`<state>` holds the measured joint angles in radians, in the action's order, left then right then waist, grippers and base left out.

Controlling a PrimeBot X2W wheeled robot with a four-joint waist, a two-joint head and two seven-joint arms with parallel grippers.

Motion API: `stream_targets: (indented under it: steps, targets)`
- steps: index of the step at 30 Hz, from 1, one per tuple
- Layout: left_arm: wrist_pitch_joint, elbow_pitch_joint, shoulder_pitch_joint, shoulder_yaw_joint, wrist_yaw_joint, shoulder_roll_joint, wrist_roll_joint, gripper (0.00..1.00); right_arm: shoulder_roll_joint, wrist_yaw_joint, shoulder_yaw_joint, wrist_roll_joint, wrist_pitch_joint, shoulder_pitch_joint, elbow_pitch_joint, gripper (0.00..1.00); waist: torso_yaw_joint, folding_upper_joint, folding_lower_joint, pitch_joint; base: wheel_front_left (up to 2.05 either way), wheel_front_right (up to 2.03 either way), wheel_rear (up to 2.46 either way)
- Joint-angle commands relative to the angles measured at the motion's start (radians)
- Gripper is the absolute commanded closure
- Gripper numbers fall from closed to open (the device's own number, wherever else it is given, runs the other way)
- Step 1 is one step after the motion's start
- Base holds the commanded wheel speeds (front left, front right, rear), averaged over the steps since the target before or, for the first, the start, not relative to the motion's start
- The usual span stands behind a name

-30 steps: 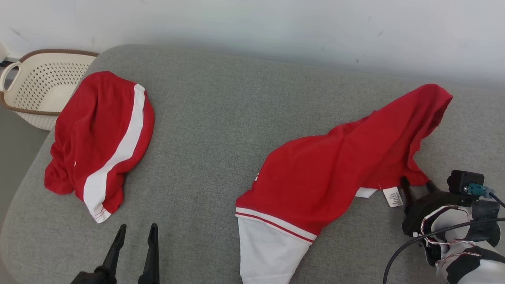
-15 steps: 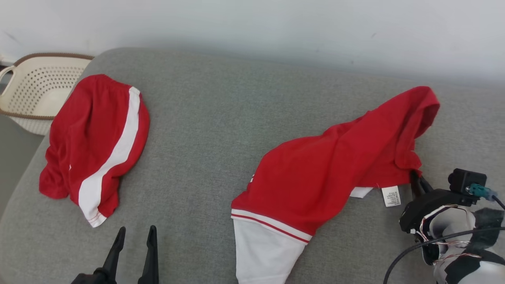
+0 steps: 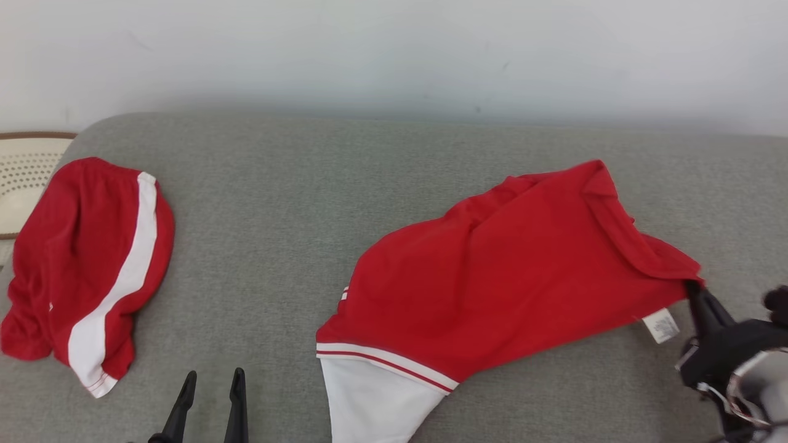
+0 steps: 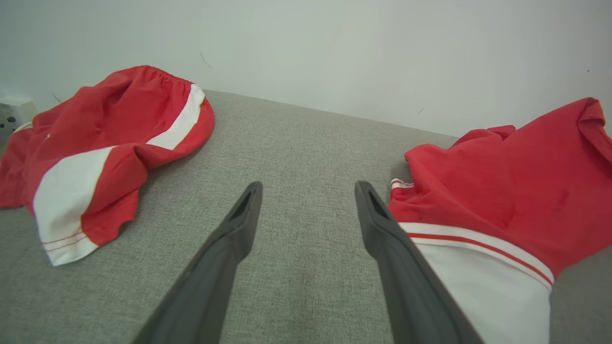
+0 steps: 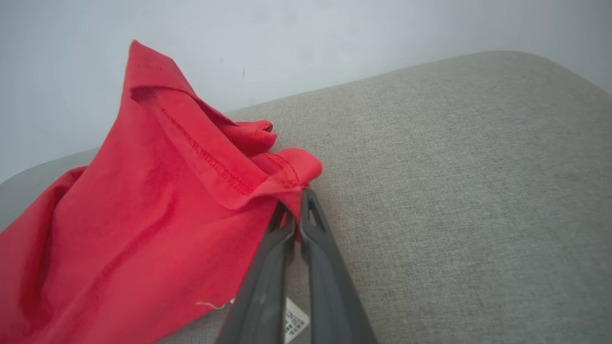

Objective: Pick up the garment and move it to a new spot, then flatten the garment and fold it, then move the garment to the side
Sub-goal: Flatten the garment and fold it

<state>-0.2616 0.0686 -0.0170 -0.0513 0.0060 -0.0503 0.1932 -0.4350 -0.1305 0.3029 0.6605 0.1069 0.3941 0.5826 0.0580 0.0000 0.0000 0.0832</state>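
Closer in, right end effector [image 5: 295, 203] clamps garment [image 5: 143, 215] at stitched hem.

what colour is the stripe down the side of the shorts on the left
White, against red fabric; the shorts show best in the head view.

The head view looks forward and down from above onto a grey cushion [image 3: 277, 203], a wall [image 3: 394, 49] behind. The left wrist view sits low over the cushion, facing that wall along the left gripper [image 4: 308, 187]; both views share the red shorts [image 3: 80, 264] and red shirt [image 3: 505, 271]. The right wrist view looks along the right gripper [image 5: 295, 203], very near the shirt's edge.
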Motion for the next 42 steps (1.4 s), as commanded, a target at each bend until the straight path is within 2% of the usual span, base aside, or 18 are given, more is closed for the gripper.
stream_targets:
  steps: [1, 4, 8, 9, 10, 11, 12, 17, 21, 25, 30, 42]
  targets:
    - [-0.005, -0.002, 0.023, -0.001, 0.005, 0.000, 0.006, 0.00, -0.022, 0.000, -0.059, -0.013, -0.047, -0.069, -0.088, 1.00, -0.024, 0.0000, 0.0000, -0.004, 0.00, 0.00, 0.00]
    - [-0.005, -0.004, 0.019, 0.001, 0.008, 0.000, 0.005, 0.00, -0.008, 0.000, -0.166, -0.033, -0.149, -0.181, -0.256, 1.00, -0.037, 0.0000, 0.0000, -0.001, 0.00, 0.00, 0.00]
    - [-0.005, -0.003, 0.017, 0.009, 0.009, 0.000, 0.006, 0.00, 0.066, 0.000, -0.284, -0.044, -0.312, -0.324, -0.458, 1.00, -0.050, 0.0000, 0.0000, 0.000, 0.00, 0.00, 0.00]
    - [-0.004, 0.000, 0.014, 0.009, 0.008, 0.000, 0.007, 0.00, 0.084, 0.000, -0.306, -0.058, -0.348, -0.356, -0.487, 0.90, -0.051, 0.0000, 0.0000, 0.000, 0.00, 0.00, 0.00]
    - [-0.004, 0.002, 0.010, 0.007, 0.007, 0.000, 0.007, 0.00, 0.113, 0.000, -0.319, -0.055, -0.377, -0.377, -0.514, 0.67, -0.052, 0.0000, 0.0000, 0.001, 0.00, 0.00, 0.00]
    - [-0.004, 0.004, 0.006, 0.004, 0.005, 0.000, 0.007, 0.00, 0.133, 0.000, -0.337, -0.073, -0.402, -0.399, -0.531, 0.20, -0.051, 0.0000, 0.0000, 0.000, 0.00, 0.00, 0.00]
    - [-0.005, 0.007, 0.002, 0.003, 0.003, 0.000, 0.007, 0.00, 0.141, 0.000, -0.359, -0.108, -0.418, -0.417, -0.543, 0.00, -0.049, 0.0000, 0.0000, -0.001, 0.00, 0.00, 0.00]
    - [-0.004, 0.012, 0.001, 0.006, -0.002, 0.000, 0.002, 0.00, 0.197, 0.000, -0.416, -0.212, -0.431, -0.449, -0.595, 0.00, -0.044, 0.0000, 0.0000, -0.011, 0.00, 0.00, 0.00]
    - [-0.004, 0.011, 0.013, 0.014, -0.005, 0.000, -0.006, 0.00, 0.227, 0.000, -0.446, -0.311, -0.385, -0.441, -0.619, 0.00, -0.037, 0.0000, 0.0000, -0.023, 0.00, 0.00, 0.00]
    - [-0.005, 0.010, 0.020, 0.021, -0.008, 0.000, -0.011, 0.00, 0.255, 0.000, -0.444, -0.352, -0.331, -0.428, -0.623, 0.00, -0.030, 0.0000, 0.0000, -0.037, 0.00, 0.00, 0.00]
    - [-0.004, 0.005, 0.031, 0.025, -0.007, 0.000, -0.016, 0.00, 0.261, 0.000, -0.414, -0.411, -0.276, -0.425, -0.605, 0.00, -0.021, 0.0000, 0.0000, -0.050, 0.00, 0.00, 0.00]
    - [-0.004, -0.007, 0.041, 0.030, -0.004, 0.000, -0.021, 0.00, 0.257, 0.000, -0.375, -0.438, -0.202, -0.393, -0.509, 0.00, 0.002, 0.0000, 0.0000, -0.065, 0.00, 0.00, 0.00]
